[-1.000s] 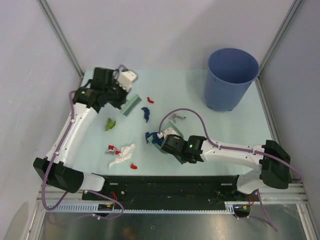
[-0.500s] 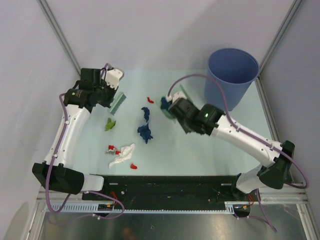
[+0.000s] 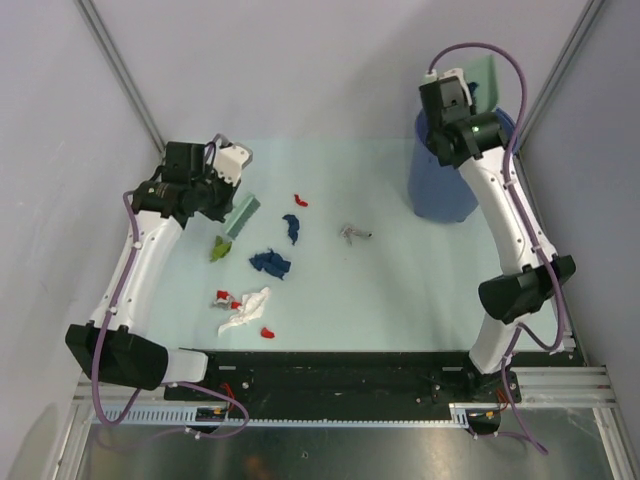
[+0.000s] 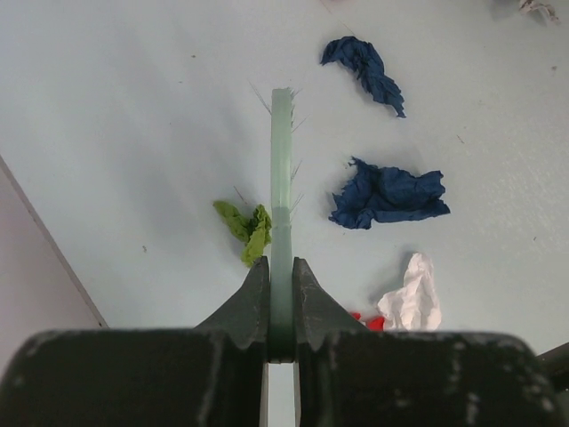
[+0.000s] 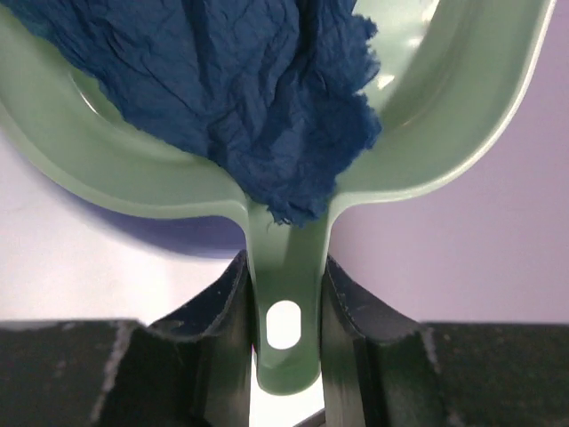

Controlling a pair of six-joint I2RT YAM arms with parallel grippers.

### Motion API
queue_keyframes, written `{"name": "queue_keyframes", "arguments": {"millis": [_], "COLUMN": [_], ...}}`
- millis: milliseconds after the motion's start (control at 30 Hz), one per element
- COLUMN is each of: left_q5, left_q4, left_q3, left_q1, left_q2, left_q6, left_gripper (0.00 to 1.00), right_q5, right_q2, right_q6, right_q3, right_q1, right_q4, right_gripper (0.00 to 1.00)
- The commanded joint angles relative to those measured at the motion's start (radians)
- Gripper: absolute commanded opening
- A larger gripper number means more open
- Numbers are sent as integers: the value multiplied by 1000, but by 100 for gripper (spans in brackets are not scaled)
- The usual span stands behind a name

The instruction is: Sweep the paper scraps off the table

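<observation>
the table [image 3: 400, 290] lies far below the right claw [image 5: 284, 294]. the blue bin [image 3: 440, 190] sits just under that claw. the claw is shut tight on the dustpan [image 5: 444, 133] handle. the left claw [image 4: 281, 294] pinches the brush [image 4: 281, 178]. a blue wad [image 5: 222, 89] lies in the pan, in front of the right claw. other paper scraps [image 3: 270, 263] lie on the table ahead of the left claw. tip the pan slowly, right over the bin's mouth, so the wad slides in.

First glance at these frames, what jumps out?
The right claw is raised high at the blue bin, far right, gripping a pale green dustpan loaded with a dark blue paper wad. At the left, the left claw clamps a brush, with paper scraps scattered on the table beside it.
</observation>
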Motion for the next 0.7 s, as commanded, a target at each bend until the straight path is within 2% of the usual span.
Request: {"name": "queue_keyframes", "arguments": {"millis": [0, 33, 67, 100, 133, 233, 267, 300, 333, 467, 500, 600, 667], "left_q5": [43, 45, 51, 52, 54, 51, 49, 49, 49, 52, 55, 68, 72], "left_q4": [29, 29, 29, 29, 29, 29, 27, 27, 27, 27, 27, 27, 27], "left_q3": [-6, -12, -13, -15, -18, -24, -25, -29, -32, -36, -36, -32, -27], "left_q1": [-1, -1, -1, -1, -1, -1, -1, -1, -1, -1, -1, -1, 1], "left_q2": [-31, -31, -33, -33, -33, -38, -41, -44, -47, -58, -56, -55, -58], "left_q6": [23, 24, 27, 33, 31, 45, 47, 51, 53, 57, 59, 57, 54], "left_gripper": [0, 0, 0, 0, 0, 0, 0, 0, 0, 0, 0, 0, 0], "right_q5": [271, 299, 307, 310, 309, 260, 244, 234, 203, 131, 87, -74, -115], "right_q2": [18, -5, -25, -40, -74, -160, -185, -217, -243, -315, -323, -381, -392], "right_q6": [-306, -463, -547, -631, -816, -1070, -1252, -1345, -1429, -1601, -1621, -1759, -1772], "right_q3": [-11, -80, -126, -168, -203, -391, -503, -577, -632, -726, -738, -844, -858], "right_q1": [-88, -128, -145, -160, -183, -211, -225, -234, -240, -260, -263, -266, -268], "right_q4": [267, 343, 422, 570, 639, 872, 930, 1118, 1224, 1339, 1296, 1317, 1275], "right_gripper": [0, 0, 0, 0, 0, 0, 0, 0, 0, 0, 0, 0, 0]}}
